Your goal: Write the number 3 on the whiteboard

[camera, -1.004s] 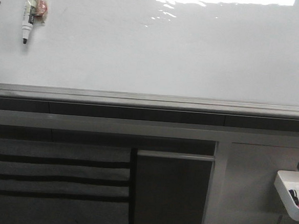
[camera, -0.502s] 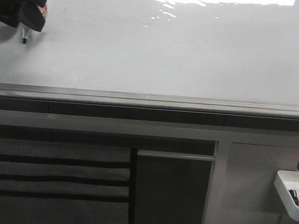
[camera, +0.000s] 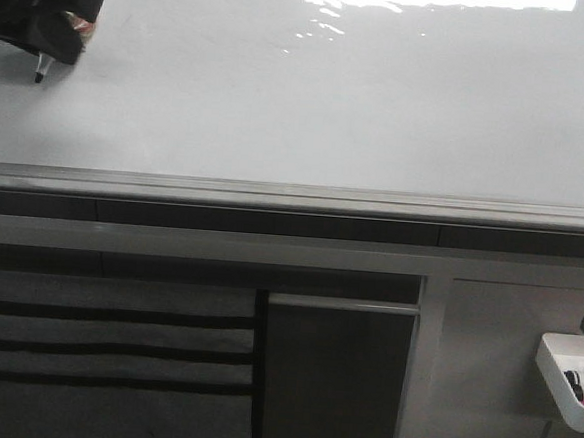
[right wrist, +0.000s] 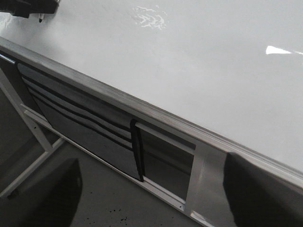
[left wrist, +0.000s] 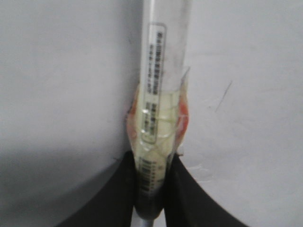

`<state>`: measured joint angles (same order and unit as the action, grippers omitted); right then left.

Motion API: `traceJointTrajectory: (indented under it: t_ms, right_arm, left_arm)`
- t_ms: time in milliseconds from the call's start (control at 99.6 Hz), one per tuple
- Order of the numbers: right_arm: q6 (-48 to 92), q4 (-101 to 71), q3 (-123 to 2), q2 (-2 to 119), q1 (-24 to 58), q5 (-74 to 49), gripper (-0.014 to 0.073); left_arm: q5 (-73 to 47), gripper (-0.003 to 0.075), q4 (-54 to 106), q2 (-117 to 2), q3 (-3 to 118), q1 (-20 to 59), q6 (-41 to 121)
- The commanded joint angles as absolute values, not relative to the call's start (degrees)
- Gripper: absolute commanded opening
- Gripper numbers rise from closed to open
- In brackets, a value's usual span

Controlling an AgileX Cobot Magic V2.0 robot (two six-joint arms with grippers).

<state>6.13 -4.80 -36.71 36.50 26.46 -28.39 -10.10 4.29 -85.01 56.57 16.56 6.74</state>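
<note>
The whiteboard [camera: 331, 91] fills the upper half of the front view, glossy white with glare at the top. I see no number 3 on it. My left gripper [camera: 46, 16] is at the board's top left corner, shut on a white marker [left wrist: 158, 94] wrapped in clear tape. The marker's black tip [camera: 38, 76] pokes out below the gripper. In the left wrist view the black fingers [left wrist: 118, 198] clamp the marker's lower barrel, and a faint short stroke [left wrist: 222, 97] marks the board beside it. My right gripper [right wrist: 151, 198] is open and empty, low in front of the board's frame.
A grey metal rail [camera: 294, 194] runs along the board's bottom edge. Below it are dark slatted panels [camera: 103, 336] and a dark panel [camera: 336, 373]. A white tray [camera: 571, 379] with small items hangs on a grey pegboard at the lower right.
My left gripper has come in from the left and closed on the marker at the board's top left. The marker tip has shifted slightly left.
</note>
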Motion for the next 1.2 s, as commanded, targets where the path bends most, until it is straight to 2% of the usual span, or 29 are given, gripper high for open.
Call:
traceJointTrajectory:
  t_ms: [0,191,402,572,663,924,1195]
  right_arm:
    - [6.6,-4.9,-38.8,36.8,26.4,-24.6,0.0551]
    - [6.5,-8.7,-39.7,36.8,26.4,-28.6,0.0551]
    - [8.3,-12.3,-45.4,37.4,26.4,-39.3,0.0551]
    - [20.0,-22.7,-51.2,41.0,26.4,-49.4,0.0551]
    - [26.9,-29.3,-53.6,44.1,26.4,-53.0,0.0551]
    - [49.7,-38.8,-58.4,54.5,27.3,-57.1,0.0551]
    - [52.4,-38.9,-67.4,66.1,35.5,-56.5,0.0549]
  left_arm:
    - [-6.2,-0.0018,4.4,-83.4,58.5,16.9,6.8]
    - [-14.9,-0.0018,0.8,-81.2,59.7,17.3,7.7]
    - [-33.2,-0.0018,1.9,-74.5,62.3,22.0,23.7]
    - [-50.0,-0.0018,12.6,-70.2,64.5,28.9,41.6]
    - [-55.5,-0.0018,18.0,-69.0,65.5,33.1,46.0]
    - [-57.8,-0.0018,20.0,-68.7,66.3,44.1,48.1]
    - [-57.7,-0.0018,20.0,-68.7,66.3,46.3,48.3]
